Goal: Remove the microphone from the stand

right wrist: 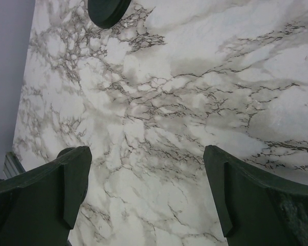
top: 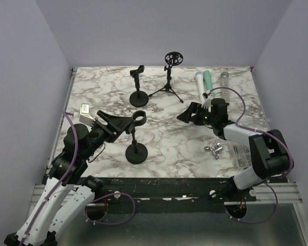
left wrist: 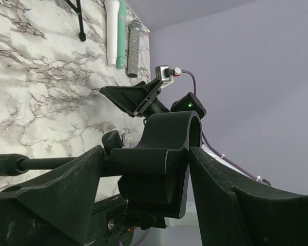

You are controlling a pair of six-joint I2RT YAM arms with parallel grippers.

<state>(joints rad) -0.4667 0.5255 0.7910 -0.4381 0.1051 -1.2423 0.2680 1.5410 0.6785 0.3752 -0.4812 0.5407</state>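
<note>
Mics (top: pixel 204 84) back-R, tripod (top: pixel 169 82) L of them, clip stand (top: pixel 136 152) front-L.

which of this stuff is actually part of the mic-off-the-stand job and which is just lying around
Job:
- near stand
- its empty clip
- left claw, around that clip

Lying about:
- far stand
- tripod stand
- three microphones, flat at the back right
- metal fittings
- small silver box
- right claw, open

The marble tabletop (top: pixel 92 89) carries a tripod stand (top: pixel 169 88), a far round-base stand (top: pixel 139 97) just left of it, a near round-base stand (top: pixel 136 154) nearer, microphones (top: pixel 207 82) right of it.
</note>
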